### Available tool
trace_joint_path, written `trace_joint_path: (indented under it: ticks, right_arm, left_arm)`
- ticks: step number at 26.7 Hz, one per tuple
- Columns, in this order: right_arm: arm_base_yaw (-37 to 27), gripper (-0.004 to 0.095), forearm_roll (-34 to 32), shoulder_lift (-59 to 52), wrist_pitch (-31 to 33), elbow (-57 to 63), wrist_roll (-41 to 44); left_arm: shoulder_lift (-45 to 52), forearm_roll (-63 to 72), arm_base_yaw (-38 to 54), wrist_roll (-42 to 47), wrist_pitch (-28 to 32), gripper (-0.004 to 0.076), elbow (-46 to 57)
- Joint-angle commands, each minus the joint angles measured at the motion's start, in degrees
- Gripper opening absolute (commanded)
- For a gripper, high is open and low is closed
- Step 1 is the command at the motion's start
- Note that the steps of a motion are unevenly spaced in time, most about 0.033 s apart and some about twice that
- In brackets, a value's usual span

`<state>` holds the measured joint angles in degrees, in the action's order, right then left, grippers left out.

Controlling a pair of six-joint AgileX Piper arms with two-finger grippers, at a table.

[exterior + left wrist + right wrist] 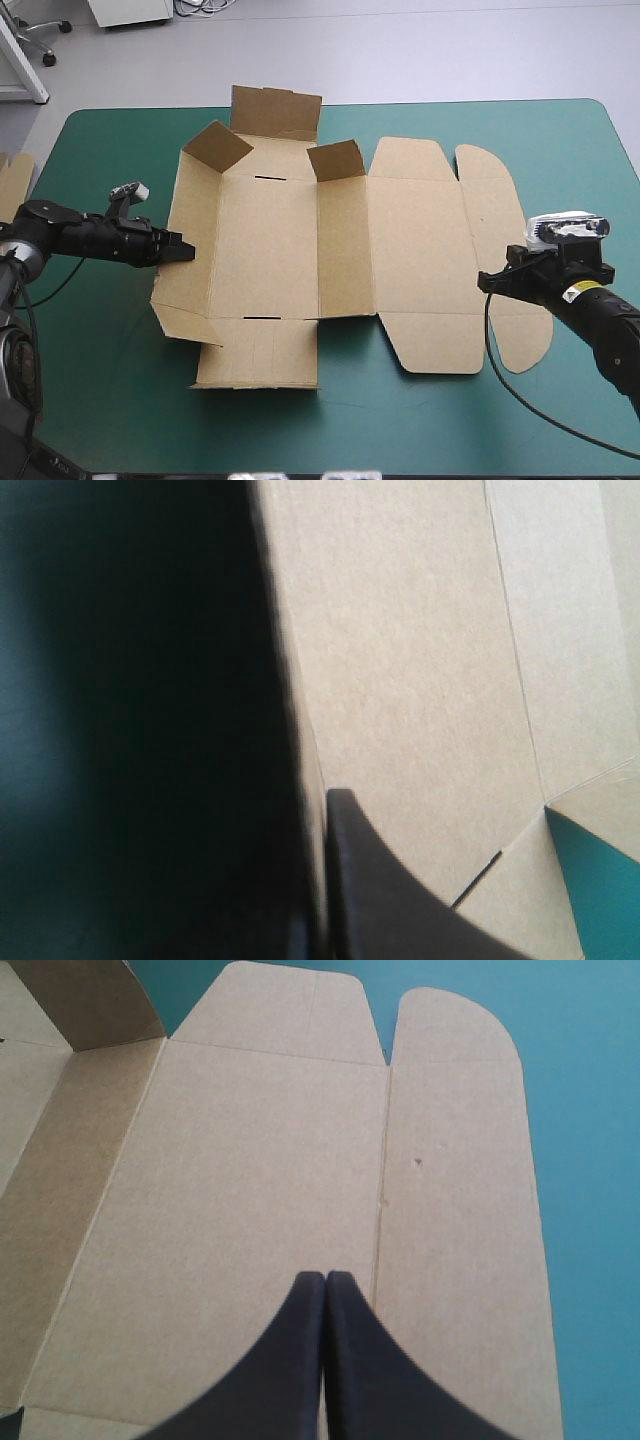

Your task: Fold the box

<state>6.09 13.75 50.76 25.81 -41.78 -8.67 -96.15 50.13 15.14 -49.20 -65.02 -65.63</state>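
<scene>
The brown box [270, 240] lies as a cut sheet in the middle of the teal-green cover. Its far flaps [277, 112] stand up and its left wall [190, 230] is tilted up. The lid [420, 250] and its rounded flap [495, 220] lie flat on the right. My left gripper [183, 248] is at the left wall's outer edge. In the left wrist view the wall's edge [290, 680] runs in between the fingers of that gripper [325, 795], and only one finger [400, 900] shows. My right gripper [485, 281] is shut, its tips [326, 1278] over the lid [250, 1160] near the flap's crease.
An edge of more brown board [12, 180] shows at the table's left edge. Bare teal-green cover [420, 420] runs along the table's near side and also lies beyond the lid's rounded flap [590, 1160].
</scene>
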Motion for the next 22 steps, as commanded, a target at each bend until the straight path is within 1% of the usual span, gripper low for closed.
trace_joint_path:
  ticks: [1, 7, 13, 16, 19, 20, 22]
  right_arm:
    - [-0.5, -0.0034, -0.08, -0.34, -3.38, -2.09, -0.1]
    - [-0.5, -0.0034, -0.39, -0.34, -3.38, -2.09, -0.1]
    - [-0.5, -0.0033, -0.53, -0.34, -3.38, -2.09, -0.1]
    - [-0.5, -0.0034, -0.42, -0.34, -3.49, -2.09, -0.1]
    - [-0.5, -0.0034, -0.01, -0.34, -3.49, -2.09, -0.1]
    - [-0.5, -0.0034, -0.01, -0.34, -3.49, -2.09, -0.1]
    - [-0.5, -0.0034, 0.12, -0.34, -3.49, -2.09, -0.1]
  left_arm:
    - [2.85, -3.93, -2.1, 1.34, -3.21, -0.0014, -4.43]
    - [2.85, -15.97, -8.41, 3.66, -2.19, -0.0014, -13.21]
    - [2.71, -25.88, -13.01, 3.74, -0.31, -0.0014, -25.62]
    - [1.28, -30.23, -16.52, 3.85, -0.66, -0.0014, -32.51]
    - [0.47, -31.54, -20.47, 3.71, 0.07, -0.0014, -34.66]
    - [0.18, -32.72, -21.75, 3.71, 0.84, -0.0014, -34.79]
    - [-0.61, -37.85, -27.58, 3.71, 3.87, -0.0014, -35.02]
